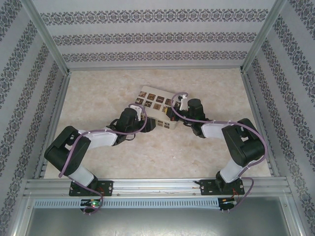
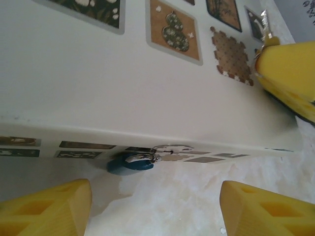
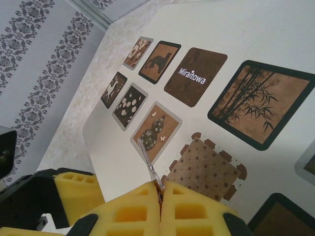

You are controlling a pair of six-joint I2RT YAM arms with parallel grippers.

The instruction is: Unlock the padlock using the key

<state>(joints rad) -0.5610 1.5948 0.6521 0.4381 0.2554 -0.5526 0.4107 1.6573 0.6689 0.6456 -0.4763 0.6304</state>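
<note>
Padlock (image 2: 129,163), left wrist view: the blue body hangs low on the box (image 2: 98,83) side wall that faces the left arm. Its silver shackle goes through a small hasp (image 2: 170,147) at the top edge of that wall. Body is at or just above the table (image 2: 197,196), cannot tell which. Left jaws are apart with nothing between them, one yellow pad (image 2: 49,209) each side of the gap. The padlock sits ahead of the gap, nearer the left pad and untouched. Right jaws hang over the far end of the lid, yellow pads (image 2: 288,69) together, with the key (image 2: 263,19) poking out past them as a thin silver sliver.

Right wrist view: right jaws are together, clamped on the key (image 3: 146,160). The slim blade sticks out from between the pads (image 3: 192,206) and points across the lid at the gourd tile (image 3: 155,132). Cannot tell if the blade tip touches the lid. A left-jaw pad (image 3: 74,189) shows just beside the box edge.

Top view: box (image 1: 156,104) lies mid-table (image 1: 98,93), turned at an angle. Left arm (image 1: 106,137) reaches its near edge, and right arm (image 1: 216,130) reaches its right end. The two wrists are close together over the near side of the box. Jaw tips are too small to read here.
</note>
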